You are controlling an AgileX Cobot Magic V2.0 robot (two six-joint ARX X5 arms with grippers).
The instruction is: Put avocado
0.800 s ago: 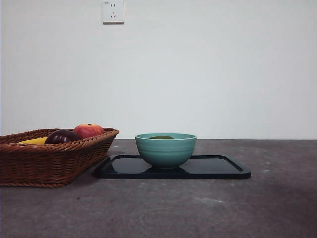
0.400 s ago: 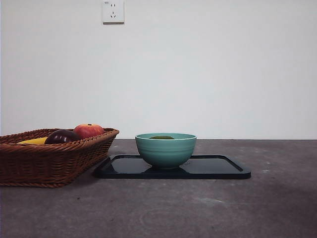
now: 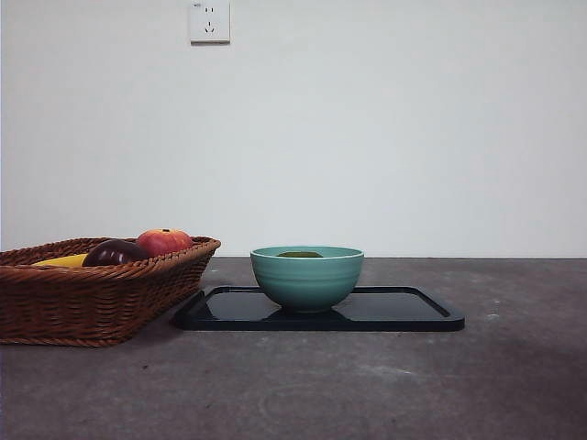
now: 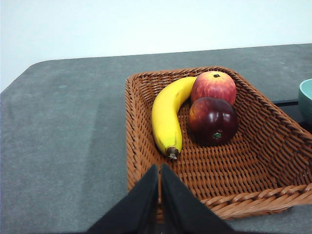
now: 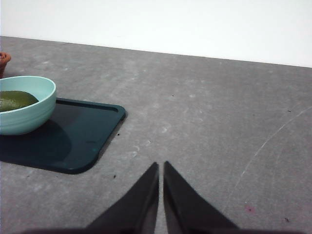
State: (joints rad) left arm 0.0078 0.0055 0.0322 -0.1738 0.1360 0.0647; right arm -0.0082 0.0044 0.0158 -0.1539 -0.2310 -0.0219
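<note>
The dark-green avocado (image 5: 14,100) lies inside the teal bowl (image 3: 307,275); in the front view only its top (image 3: 300,254) shows above the rim. The bowl stands on the black tray (image 3: 413,316). My left gripper (image 4: 160,170) is shut and empty, held above the near edge of the wicker basket (image 4: 258,195). My right gripper (image 5: 161,168) is shut and empty, over bare table to the side of the tray (image 5: 83,146), well apart from the bowl (image 5: 24,114). Neither arm shows in the front view.
The wicker basket (image 3: 92,293) stands beside the tray and holds a yellow banana (image 4: 168,114), a red apple (image 4: 213,87) and a dark purple fruit (image 4: 213,120). A wall with a socket (image 3: 209,20) is behind the table.
</note>
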